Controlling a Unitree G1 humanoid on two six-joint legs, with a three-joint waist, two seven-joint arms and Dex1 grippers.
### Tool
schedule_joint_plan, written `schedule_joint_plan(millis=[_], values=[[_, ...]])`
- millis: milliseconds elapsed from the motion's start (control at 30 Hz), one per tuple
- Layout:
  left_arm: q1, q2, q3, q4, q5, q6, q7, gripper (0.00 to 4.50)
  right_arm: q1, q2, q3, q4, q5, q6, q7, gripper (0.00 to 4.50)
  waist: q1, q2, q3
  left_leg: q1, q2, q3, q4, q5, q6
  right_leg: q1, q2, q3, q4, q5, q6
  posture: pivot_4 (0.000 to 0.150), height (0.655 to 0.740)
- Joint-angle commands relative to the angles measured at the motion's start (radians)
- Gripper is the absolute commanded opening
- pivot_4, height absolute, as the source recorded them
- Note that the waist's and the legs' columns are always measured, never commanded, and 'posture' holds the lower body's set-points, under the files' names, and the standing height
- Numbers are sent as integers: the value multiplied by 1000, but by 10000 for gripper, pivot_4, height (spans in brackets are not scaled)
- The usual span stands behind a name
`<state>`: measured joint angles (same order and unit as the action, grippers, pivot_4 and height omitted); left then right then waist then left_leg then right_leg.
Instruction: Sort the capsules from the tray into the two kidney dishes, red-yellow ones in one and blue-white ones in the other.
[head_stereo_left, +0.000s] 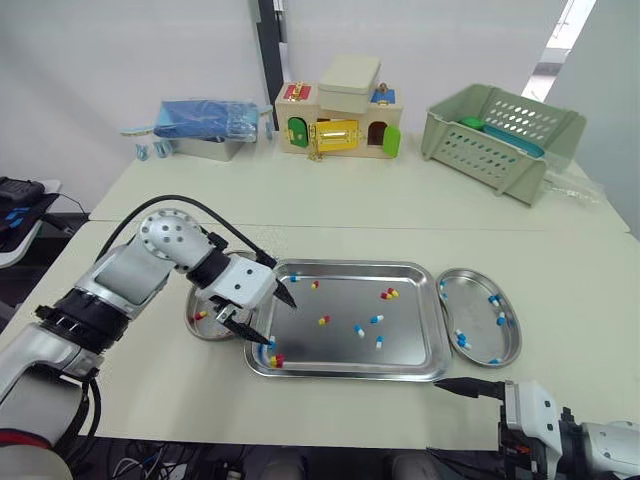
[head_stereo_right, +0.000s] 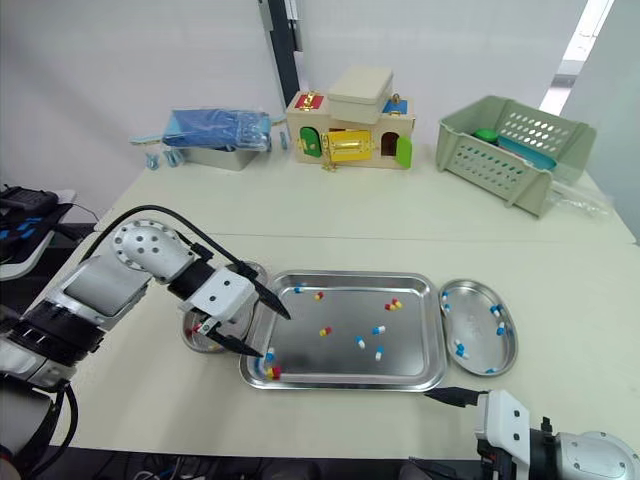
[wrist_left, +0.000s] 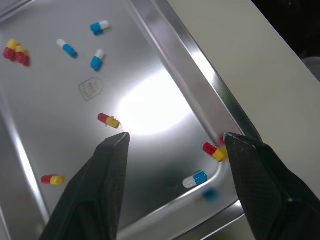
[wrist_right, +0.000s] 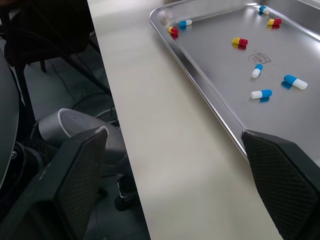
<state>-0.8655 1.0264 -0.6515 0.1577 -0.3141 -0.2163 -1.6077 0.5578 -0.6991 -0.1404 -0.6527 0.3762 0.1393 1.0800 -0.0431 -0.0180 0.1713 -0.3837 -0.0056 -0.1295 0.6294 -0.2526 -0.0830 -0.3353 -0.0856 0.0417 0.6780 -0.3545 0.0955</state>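
Note:
The steel tray (head_stereo_left: 352, 266) lies mid-table with red-yellow and blue-white capsules scattered in it. My left gripper (head_stereo_left: 276, 320) hangs open over the tray's near-left corner, holding nothing. In the left wrist view a red-yellow capsule (wrist_left: 214, 151) and a blue-white capsule (wrist_left: 195, 179) lie in that corner, close to one finger (wrist_left: 250, 170). The left kidney dish (head_stereo_left: 205, 331), partly hidden behind the gripper, holds a red-yellow capsule (head_stereo_left: 201, 315). The right kidney dish (head_stereo_left: 478, 322) holds several blue-white capsules. My right gripper (wrist_right: 175, 140) is open and low at the table's front edge, right of the tray.
At the back of the table stand a blue-lidded metal box (head_stereo_left: 205, 125), a wooden toy house (head_stereo_left: 338, 118) and a green basket (head_stereo_left: 500, 135). In the right wrist view the floor and a chair base (wrist_right: 75, 135) lie beyond the table's front edge.

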Motion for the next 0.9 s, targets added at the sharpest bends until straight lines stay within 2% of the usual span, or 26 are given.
schedule_joint_plan(millis=[33, 167, 533, 633, 700, 900], values=[[-46, 40, -103, 0, -13, -77, -7, 18974, -1, -6, 5, -8, 5, -26, -9, 45000, -1, 0, 0, 0, 0, 0, 0, 0, 0, 0, 0, 0, 0, 0, 0, 1500, 7400], [-126, 9, -176, 62, 0, -135, -7, 5985, -6, -9, 20, -7, 1, -25, -19, 45000, 3, -1, 1, 0, 0, -1, 1, 0, 0, 0, 0, -1, 1, 0, 0, 1500, 7400], [-207, -16, -315, 95, -63, -244, -7, 5985, 2, -10, 39, -10, -6, -29, -46, 45000, 3, -4, 2, 0, 0, -1, 1, 0, 0, 0, 0, -1, 0, 0, 0, 1500, 7400], [-217, -20, -331, 112, -66, -265, -7, 11927, 9, -11, 40, -10, -6, -31, -52, 45000, 3, -4, 2, 0, 0, -1, 1, 0, 0, 0, 0, -1, 0, 0, 0, 1500, 7400], [-230, -33, -340, 135, -40, -271, -7, 17976, 12, -10, 42, -10, -6, -31, -59, 45000, 3, -4, 2, 0, 0, -1, 1, 0, 0, 0, 0, -1, 1, 0, 0, 1500, 7400], [-265, -54, -388, 157, 3, -305, -7, 17976, 15, -11, 54, -19, -6, -30, -72, 45000, 3, -4, 2, 0, 0, -2, 1, 0, 0, 1, 0, -1, 0, 0, 0, 1500, 7400]])
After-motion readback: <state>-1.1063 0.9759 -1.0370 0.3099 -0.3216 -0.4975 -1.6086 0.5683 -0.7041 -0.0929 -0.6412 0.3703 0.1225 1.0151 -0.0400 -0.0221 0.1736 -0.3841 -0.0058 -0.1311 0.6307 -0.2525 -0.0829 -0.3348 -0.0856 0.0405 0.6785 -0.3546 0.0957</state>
